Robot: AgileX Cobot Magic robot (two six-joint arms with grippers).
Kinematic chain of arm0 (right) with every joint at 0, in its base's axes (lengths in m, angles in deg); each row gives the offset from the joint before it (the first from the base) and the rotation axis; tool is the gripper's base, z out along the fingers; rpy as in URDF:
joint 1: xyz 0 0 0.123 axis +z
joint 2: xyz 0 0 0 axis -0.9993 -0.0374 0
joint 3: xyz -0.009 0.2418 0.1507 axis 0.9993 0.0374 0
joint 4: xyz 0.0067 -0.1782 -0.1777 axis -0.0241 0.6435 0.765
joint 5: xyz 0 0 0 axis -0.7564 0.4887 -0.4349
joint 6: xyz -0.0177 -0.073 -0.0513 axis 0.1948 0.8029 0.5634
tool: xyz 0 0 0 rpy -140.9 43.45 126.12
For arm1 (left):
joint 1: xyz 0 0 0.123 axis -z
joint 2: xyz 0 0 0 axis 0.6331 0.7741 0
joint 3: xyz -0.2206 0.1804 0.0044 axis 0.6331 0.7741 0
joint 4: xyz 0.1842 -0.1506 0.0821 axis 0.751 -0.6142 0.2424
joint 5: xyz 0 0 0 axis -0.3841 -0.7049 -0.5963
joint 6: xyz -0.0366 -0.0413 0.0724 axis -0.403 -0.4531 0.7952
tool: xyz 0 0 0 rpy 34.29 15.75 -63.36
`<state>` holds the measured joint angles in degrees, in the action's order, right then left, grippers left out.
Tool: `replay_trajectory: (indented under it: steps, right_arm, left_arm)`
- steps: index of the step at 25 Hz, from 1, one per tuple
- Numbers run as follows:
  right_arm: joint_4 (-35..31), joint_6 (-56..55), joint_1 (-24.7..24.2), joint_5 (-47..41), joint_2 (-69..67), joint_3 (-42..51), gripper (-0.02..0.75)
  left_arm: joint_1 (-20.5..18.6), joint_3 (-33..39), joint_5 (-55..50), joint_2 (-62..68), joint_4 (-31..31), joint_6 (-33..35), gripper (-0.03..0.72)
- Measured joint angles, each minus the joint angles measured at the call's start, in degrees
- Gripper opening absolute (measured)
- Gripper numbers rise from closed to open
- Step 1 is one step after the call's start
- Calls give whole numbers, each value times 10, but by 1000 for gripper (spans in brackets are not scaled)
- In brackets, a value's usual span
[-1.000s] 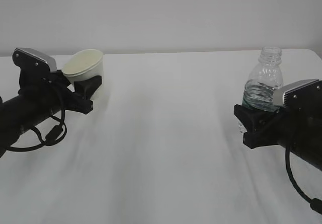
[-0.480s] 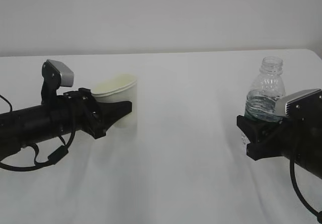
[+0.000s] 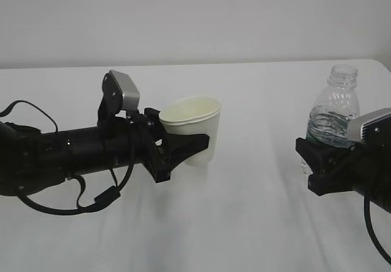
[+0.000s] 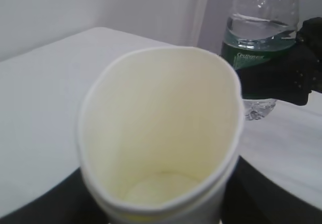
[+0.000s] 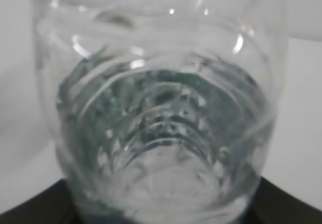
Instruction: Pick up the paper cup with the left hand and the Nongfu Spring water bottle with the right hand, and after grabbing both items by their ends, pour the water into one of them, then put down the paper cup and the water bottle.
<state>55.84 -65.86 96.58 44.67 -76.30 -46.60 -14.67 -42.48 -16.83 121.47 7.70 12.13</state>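
Both things are picked up. Left hand [image 3: 194,142] squeezes the paper cup [image 3: 194,127], tipped a bit, up off the table. Right hand [image 3: 319,162] squeezes the Nongfu Spring water bottle [image 3: 334,118], standing up btwn its claws. Next, I think: bring bottle neck over cup & tip slow.

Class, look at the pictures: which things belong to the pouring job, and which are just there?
Part of the job:
- paper cup, held by the left gripper
- water bottle, uncapped, held by the right gripper

Just there:
- white table
- plain wall
Nothing else lies about.
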Motion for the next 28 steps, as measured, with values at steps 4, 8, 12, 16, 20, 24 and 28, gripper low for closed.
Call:
replay_trajectory:
  steps: [4, 8, 12, 16, 20, 24, 28]
  right_arm:
    - [-15, 5, 0, 0, 26, 12, 404]
    - [-17, 5, 0, -7, 59, 13, 404]
    - [-17, 5, 0, -36, 89, 14, 404]
    - [-17, 5, 0, -91, 116, 14, 404]
    - [-31, 5, 0, -157, 153, 17, 404]
    - [-37, 18, 0, -221, 187, 10, 404]
    - [-37, 68, 0, -273, 205, -5, 404]
  left_arm:
    - [21, -35, -32, 11, 9, -15, 410]
    - [36, -63, -43, 35, 23, -35, 410]
    - [56, -93, -48, 53, 37, -47, 407]
    - [80, -116, -60, 67, 56, -54, 404]
    - [101, -131, -70, 84, 72, -65, 400]
    - [113, -139, -74, 89, 80, -66, 398]
    - [114, -154, -81, 89, 85, -66, 398]
